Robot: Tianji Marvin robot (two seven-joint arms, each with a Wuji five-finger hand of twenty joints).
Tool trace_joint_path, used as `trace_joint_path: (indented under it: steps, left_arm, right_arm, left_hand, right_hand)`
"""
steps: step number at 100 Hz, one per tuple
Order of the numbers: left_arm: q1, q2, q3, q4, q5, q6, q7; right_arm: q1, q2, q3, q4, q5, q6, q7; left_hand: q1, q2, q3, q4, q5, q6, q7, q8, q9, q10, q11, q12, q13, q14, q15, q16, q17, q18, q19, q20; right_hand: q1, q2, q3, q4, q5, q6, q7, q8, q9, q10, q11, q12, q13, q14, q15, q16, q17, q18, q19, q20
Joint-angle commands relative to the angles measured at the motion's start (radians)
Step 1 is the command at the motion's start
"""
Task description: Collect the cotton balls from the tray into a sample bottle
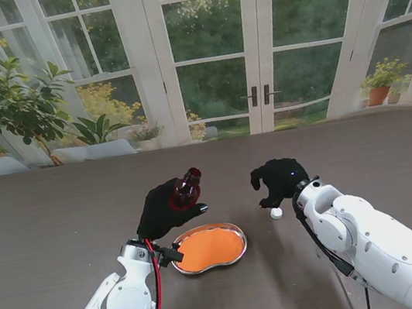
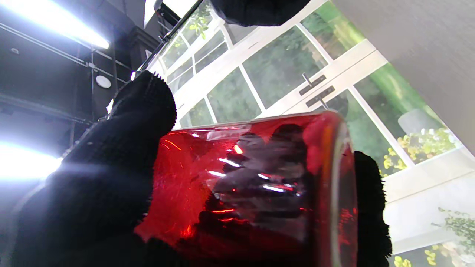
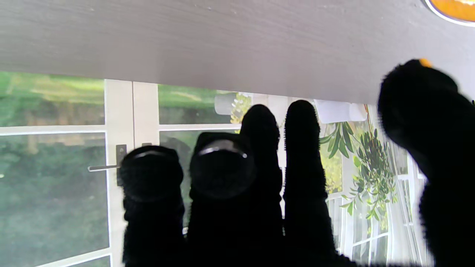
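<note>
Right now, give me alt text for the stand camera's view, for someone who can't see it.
The robot's black-gloved left hand holds a red transparent sample bottle above a dark table, just beyond a kidney-shaped metal tray with an orange lining. The black-gloved right hand hangs over a small white cotton ball lying on the table right of the tray.

This looks like a studio with a printed garden-room backdrop: white French doors (image 1: 251, 45) and tall windows open onto greenery, potted plants (image 1: 14, 106) line the sill, and a dark wooden table (image 1: 53, 226) stands before them.
</note>
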Motion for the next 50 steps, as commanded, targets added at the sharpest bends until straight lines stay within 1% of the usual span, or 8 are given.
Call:
trace_joint_path:
  steps: [1,8,13,20,29,33,50]
  left_arm:
    - [0.006,0.000,-0.003,-0.010,0.000,0.004,-0.018]
    - [0.008,0.001,-0.005,-0.013,0.002,0.006,-0.019]
    - [0.009,0.002,-0.005,-0.015,0.001,0.007,-0.020]
    - [0.011,0.002,-0.006,-0.017,-0.001,0.008,-0.021]
    - [0.012,0.003,-0.007,-0.018,-0.001,0.010,-0.024]
    - [0.013,0.003,-0.007,-0.019,-0.003,0.011,-0.026]
    - [0.014,0.004,-0.007,-0.021,-0.005,0.013,-0.030]
  right_arm:
    - [-0.001,0.001,-0.011,0.025,-0.009,0.006,0.004]
    - [0.005,0.003,-0.026,0.046,-0.020,0.012,-0.010]
    - [0.012,0.003,-0.038,0.062,-0.024,0.015,-0.021]
    - [0.020,0.003,-0.055,0.083,-0.025,0.022,-0.029]
    - [0.032,0.004,-0.081,0.111,-0.031,0.032,-0.042]
    - [0.038,0.005,-0.092,0.123,-0.034,0.036,-0.048]
    - [0.056,0.007,-0.128,0.156,-0.041,0.046,-0.058]
  left_hand:
    - [0.161,0.201,0.151,0.011,0.122,-0.249,0.086,0.017,0.066,-0.112,0.003,-0.005,0.005,0.000,0.019,0.009,-0.035,-0.037,0.005,-0.006]
    - [0.161,0.201,0.151,0.011,0.123,-0.248,0.086,0.017,0.066,-0.109,0.003,-0.005,0.005,0.001,0.019,0.009,-0.035,-0.037,0.004,-0.006]
    - [0.161,0.202,0.151,0.011,0.123,-0.248,0.086,0.018,0.066,-0.109,0.003,-0.006,0.003,0.004,0.019,0.009,-0.035,-0.036,0.004,-0.006]
    - [0.161,0.202,0.150,0.011,0.122,-0.249,0.086,0.018,0.066,-0.109,0.003,-0.006,0.005,0.001,0.020,0.009,-0.035,-0.036,0.004,-0.006]
    - [0.162,0.202,0.150,0.011,0.123,-0.246,0.085,0.018,0.066,-0.110,0.003,-0.007,0.005,0.003,0.019,0.009,-0.035,-0.036,0.004,-0.006]
    - [0.161,0.202,0.150,0.011,0.123,-0.247,0.085,0.018,0.066,-0.108,0.003,-0.007,0.004,0.003,0.019,0.009,-0.036,-0.036,0.004,-0.006]
    - [0.162,0.202,0.150,0.011,0.123,-0.248,0.085,0.018,0.065,-0.109,0.003,-0.007,0.004,0.002,0.019,0.009,-0.036,-0.034,0.003,-0.005]
  right_hand:
    - [0.000,-0.065,0.053,-0.039,0.029,-0.007,0.014,-0.016,0.034,-0.022,0.024,0.016,0.049,-0.030,0.037,0.020,0.018,0.002,0.060,-0.011]
    - [0.000,-0.073,0.054,-0.040,0.044,-0.007,0.020,-0.014,0.036,-0.021,0.023,0.018,0.049,-0.023,0.038,0.019,0.019,0.002,0.061,-0.011]
    - [-0.001,-0.077,0.057,-0.040,0.049,-0.007,0.020,-0.013,0.037,-0.022,0.021,0.019,0.049,-0.030,0.038,0.017,0.020,0.002,0.061,-0.012]
    - [-0.001,-0.077,0.058,-0.041,0.056,-0.003,0.021,-0.011,0.035,-0.019,0.017,0.019,0.049,-0.022,0.038,0.015,0.020,0.003,0.060,-0.014]
    - [-0.007,-0.079,0.057,-0.042,0.061,0.000,0.019,-0.010,0.033,-0.019,0.012,0.018,0.049,-0.031,0.038,0.014,0.021,0.003,0.060,-0.015]
    - [-0.011,-0.081,0.056,-0.043,0.060,0.002,0.017,-0.010,0.032,-0.018,0.010,0.017,0.049,-0.026,0.038,0.013,0.021,0.002,0.060,-0.015]
    - [-0.021,-0.093,0.057,-0.044,0.065,0.011,0.013,-0.011,0.030,-0.016,0.006,0.015,0.048,-0.029,0.035,0.011,0.021,0.003,0.060,-0.016]
